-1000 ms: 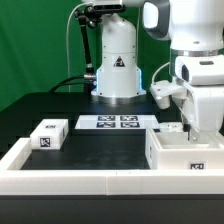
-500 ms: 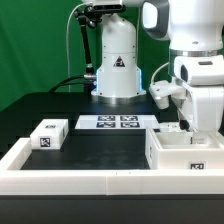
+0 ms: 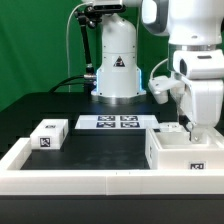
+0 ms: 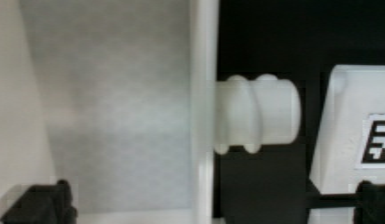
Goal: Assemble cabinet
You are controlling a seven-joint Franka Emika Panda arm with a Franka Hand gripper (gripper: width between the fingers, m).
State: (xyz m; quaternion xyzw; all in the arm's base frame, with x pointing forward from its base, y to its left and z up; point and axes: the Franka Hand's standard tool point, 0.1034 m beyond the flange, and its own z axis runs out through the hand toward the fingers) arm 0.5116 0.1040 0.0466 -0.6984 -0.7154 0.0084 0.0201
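Note:
The white cabinet body (image 3: 180,156) stands at the exterior view's right, with a small tag on its front. My gripper (image 3: 194,128) hangs just above its back edge. In the wrist view the body's white wall (image 4: 118,100) fills half the picture, and my gripper (image 4: 203,200) is open, its dark fingertips (image 4: 40,200) wide apart on either side of the wall's edge, holding nothing. A ribbed white knob (image 4: 260,115) juts from the wall towards a tagged white part (image 4: 358,125). A small tagged white block (image 3: 48,134) lies at the left.
The marker board (image 3: 116,122) lies on the black table in front of the robot base (image 3: 118,65). A long white rail (image 3: 75,184) runs along the front and up the left side. A green backdrop stands behind.
My arm has risen slightly over the cabinet body. The parts have not moved.

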